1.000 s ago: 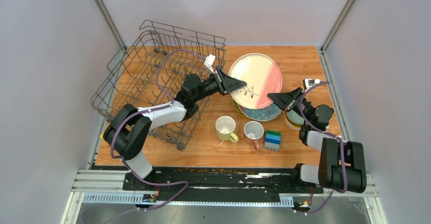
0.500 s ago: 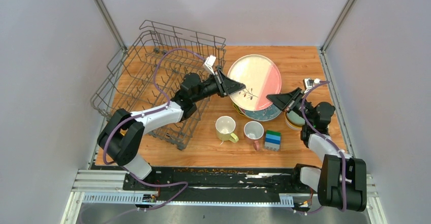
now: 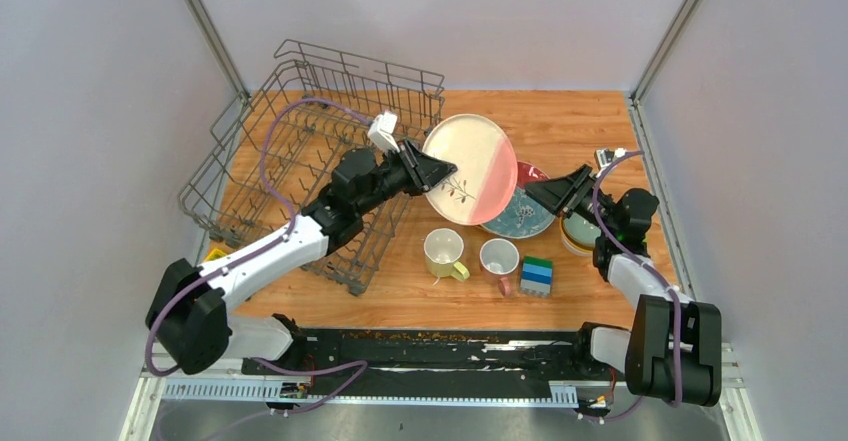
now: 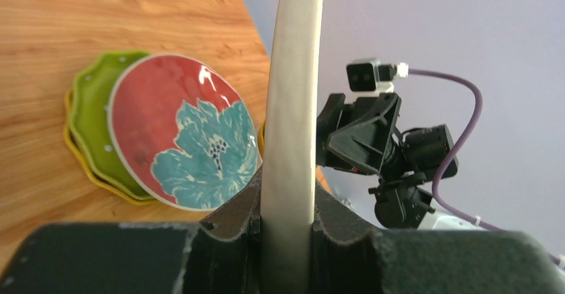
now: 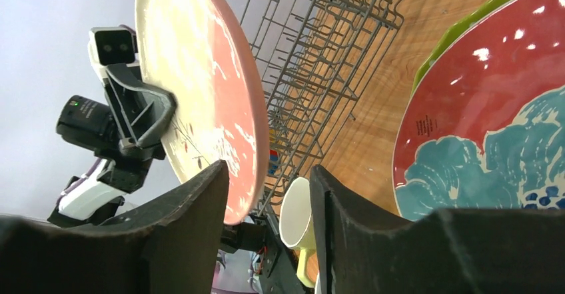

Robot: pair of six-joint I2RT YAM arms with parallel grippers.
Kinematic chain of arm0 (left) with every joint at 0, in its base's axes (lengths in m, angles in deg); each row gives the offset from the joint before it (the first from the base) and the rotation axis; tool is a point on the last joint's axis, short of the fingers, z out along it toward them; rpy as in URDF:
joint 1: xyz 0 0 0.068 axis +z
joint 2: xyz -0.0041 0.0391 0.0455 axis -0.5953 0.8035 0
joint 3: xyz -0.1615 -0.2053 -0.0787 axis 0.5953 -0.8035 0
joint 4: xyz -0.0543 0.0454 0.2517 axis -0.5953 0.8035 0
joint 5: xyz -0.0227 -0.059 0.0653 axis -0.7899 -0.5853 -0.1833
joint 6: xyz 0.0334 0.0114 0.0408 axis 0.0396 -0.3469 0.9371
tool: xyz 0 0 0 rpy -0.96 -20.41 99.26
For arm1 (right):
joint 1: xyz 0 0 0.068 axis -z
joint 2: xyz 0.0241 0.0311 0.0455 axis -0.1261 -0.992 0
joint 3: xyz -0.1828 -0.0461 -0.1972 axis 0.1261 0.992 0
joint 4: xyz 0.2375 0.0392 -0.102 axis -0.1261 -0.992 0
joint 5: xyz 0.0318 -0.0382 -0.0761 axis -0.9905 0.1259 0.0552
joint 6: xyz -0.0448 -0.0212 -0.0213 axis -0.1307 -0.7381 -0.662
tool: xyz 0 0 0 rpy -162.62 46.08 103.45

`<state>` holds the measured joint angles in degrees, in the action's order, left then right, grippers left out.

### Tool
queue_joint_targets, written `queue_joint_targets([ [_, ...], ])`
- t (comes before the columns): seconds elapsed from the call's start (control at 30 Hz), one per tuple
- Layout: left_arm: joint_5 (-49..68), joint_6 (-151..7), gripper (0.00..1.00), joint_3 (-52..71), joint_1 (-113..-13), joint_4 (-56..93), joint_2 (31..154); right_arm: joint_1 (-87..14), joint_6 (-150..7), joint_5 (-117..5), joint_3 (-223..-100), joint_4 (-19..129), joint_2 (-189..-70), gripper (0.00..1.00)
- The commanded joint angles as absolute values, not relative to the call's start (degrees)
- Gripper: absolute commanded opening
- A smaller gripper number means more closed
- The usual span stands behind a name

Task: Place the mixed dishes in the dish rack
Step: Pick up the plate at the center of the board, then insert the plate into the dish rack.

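Note:
My left gripper [image 3: 428,170] is shut on the left rim of the white-pink plate [image 3: 470,169], which is held tilted in the air just right of the dish rack [image 3: 300,151]. In the left wrist view the plate [image 4: 293,94] stands edge-on, clamped between the jaws of the left gripper [image 4: 286,221]. My right gripper [image 3: 548,190] is open beside the plate's right edge and apart from it; in its own view nothing lies between the jaws of the right gripper [image 5: 270,201]. A red-and-teal patterned plate [image 3: 522,213] lies on a green scalloped plate [image 4: 86,121].
A pale yellow mug [image 3: 443,253] and a white pink-handled mug [image 3: 499,258] stand in front of the plates, with stacked green-blue toy blocks [image 3: 537,275] to their right. A bowl [image 3: 577,233] sits under the right arm. The walls stand close on both sides.
The right gripper has opened and let go of the white-pink plate. The left arm has carried the plate left and slightly nearer, toward the rack, uncovering the patterned plate.

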<state>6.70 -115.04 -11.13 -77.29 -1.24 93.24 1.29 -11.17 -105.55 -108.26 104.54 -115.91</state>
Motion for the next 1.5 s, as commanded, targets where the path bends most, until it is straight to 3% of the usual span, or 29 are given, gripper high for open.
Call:
queue_joint_targets([
  [0.0, 16.83, -114.04, 0.0, -7.94, -77.1, -1.14, 85.65, 1.37, -14.57, -104.81, -111.03, 101.78, -115.53, 0.5],
  [0.93, 68.07, -109.81, 0.0, 4.25, -79.08, 41.72, 66.41, 1.37, -16.94, -101.8, -112.32, 95.45, -114.64, 0.52],
  [1.47, 96.57, -110.85, 0.0, 7.99, -79.08, 58.29, 67.02, 1.37, -16.64, -101.2, -112.75, 95.1, -115.84, 0.52],
])
